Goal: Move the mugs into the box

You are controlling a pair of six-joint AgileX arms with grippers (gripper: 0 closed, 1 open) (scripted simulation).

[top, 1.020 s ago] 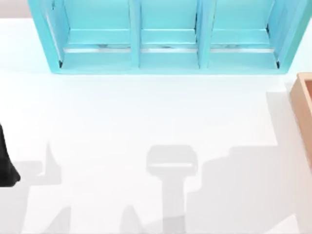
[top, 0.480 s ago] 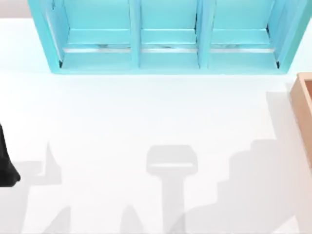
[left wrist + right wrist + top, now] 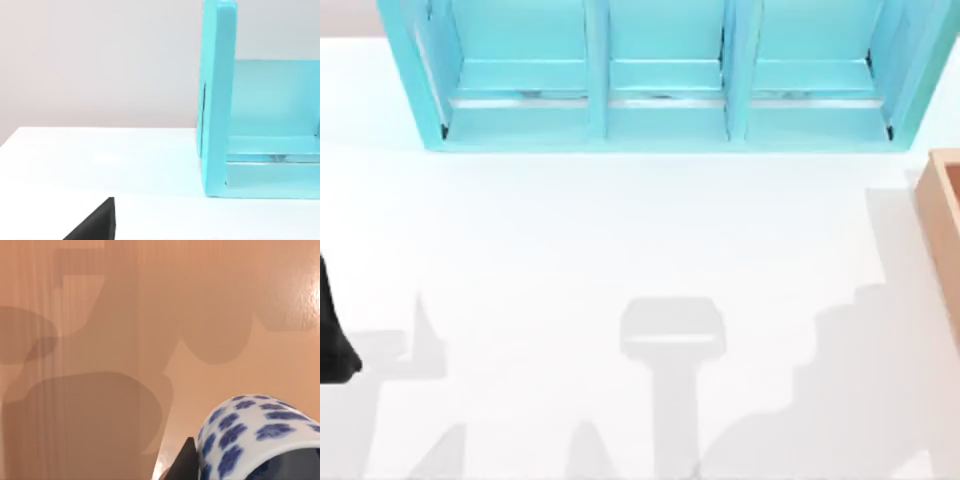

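A white mug (image 3: 250, 432) with blue flowers sits close up in the right wrist view, over the tan wooden floor of the box (image 3: 125, 315). My right gripper (image 3: 255, 467) is shut on this mug, and one dark finger (image 3: 181, 463) shows against its side. From above, a strip of the box's thick wall (image 3: 942, 230) shows at the table's right edge. My left arm (image 3: 332, 335) rests at the left edge, and a black tip of its gripper (image 3: 95, 226) shows in the left wrist view.
A large turquoise shelf unit (image 3: 660, 75) with three bays stands across the back of the white table (image 3: 620, 230). Its end panel (image 3: 217, 100) rises near the left arm. Arm shadows lie on the table's front half.
The right arm's shadow on the table has slid rightward toward the box. The left arm has not moved.
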